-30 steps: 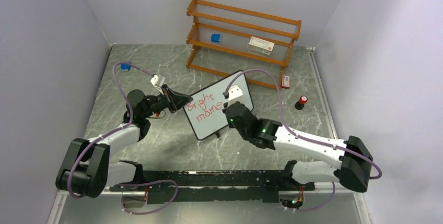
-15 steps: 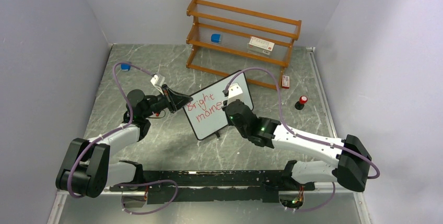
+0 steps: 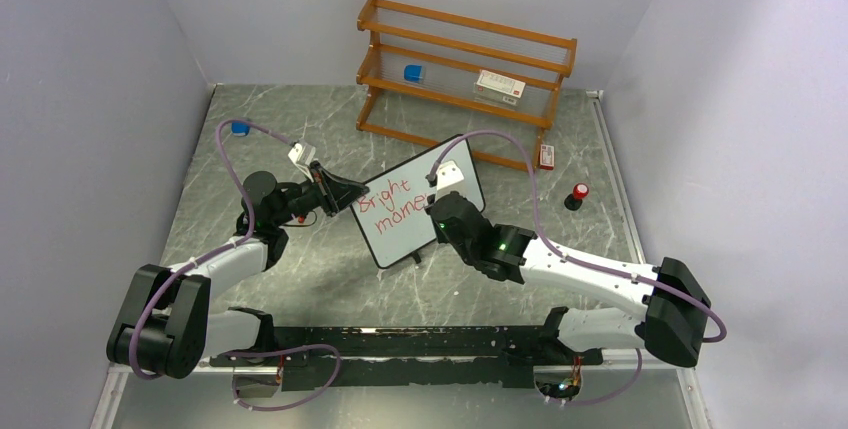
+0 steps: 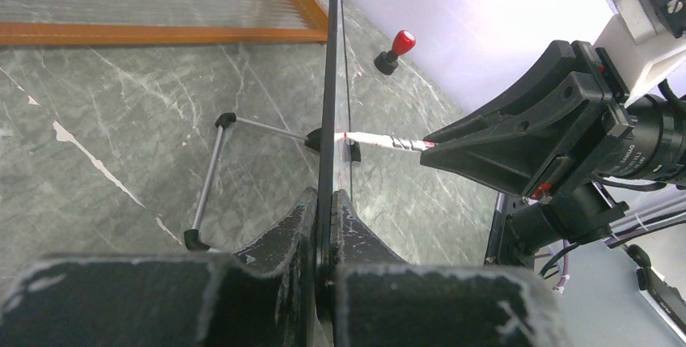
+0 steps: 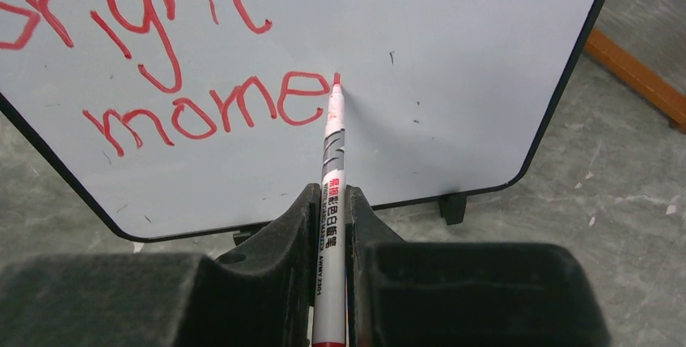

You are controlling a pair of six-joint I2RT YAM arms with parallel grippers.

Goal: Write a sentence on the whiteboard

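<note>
Plainly the writing is mid-sentence. From above, the board point(image 3: 420, 201) stands tilted at the middle of the table point(image 3: 330, 279), in front of the shelf point(image 3: 465, 74). The left gripper point(image 3: 352, 194) is clamped on the board's left edge and steadies it. The right gripper point(image 3: 437, 207) sits against the face near its lower right; what it grips cannot be read from here. Two red lines cross the white, "Bright" over "mome". A red knob point(image 3: 578, 194) stands well apart to the right, out of the arm's way.

The left wrist view shows the board edge-on, its black frame pinched between the two fingers, with the wire stand point(image 4: 209, 177) behind it. The marker point(image 4: 388, 141) comes in from the right and its tip touches the face.

The right wrist view shows the jaws closed on the marker's barrel, with the tip on the board just past the top of the last "e". I judge the step in hand to be the start of the next letter of the second word. The next move calls for a short stroke down under light, even pressure. Meanwhile the left clamp must hold firm so the board does not rock on its stand.

Bare white runs from the tip to the black frame on the right, by the look enough for a few more letters. The frame curves in at the lower right corner, so the line should not sink. A fair band of white lies below the second line, probably enough for a third.
</note>
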